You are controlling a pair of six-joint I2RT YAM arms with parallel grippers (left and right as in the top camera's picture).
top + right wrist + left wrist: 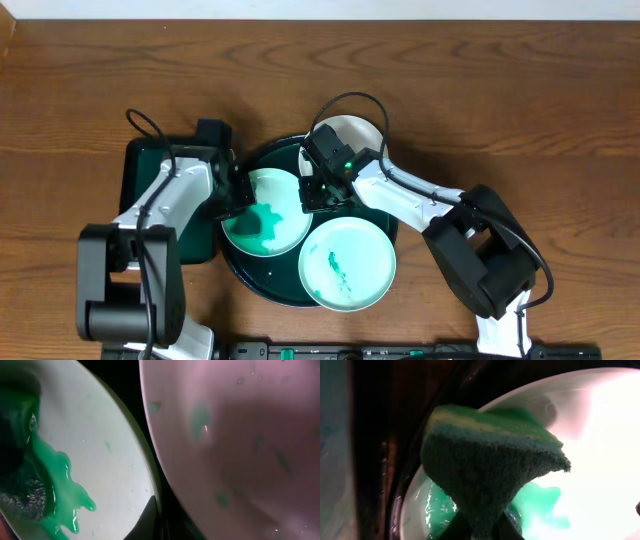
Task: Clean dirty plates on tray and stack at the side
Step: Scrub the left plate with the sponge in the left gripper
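Note:
The round dark green tray (245, 278) holds three white plates. The left plate (285, 195) has a teal smear; it also shows in the left wrist view (600, 435) and the right wrist view (100, 445). The front plate (347, 262) has teal streaks. The back plate (355, 133) lies partly under my right arm. My left gripper (235, 200) (482, 532) is shut on a green sponge (490, 465) pressed on the left plate's left side. My right gripper (320, 192) (157, 525) is shut on the left plate's right rim. A second, teal-specked plate (240, 435) lies close beside it.
A smaller rectangular dark green tray (150, 170) lies left of the round tray, under my left arm. The table (520, 100) is brown wood.

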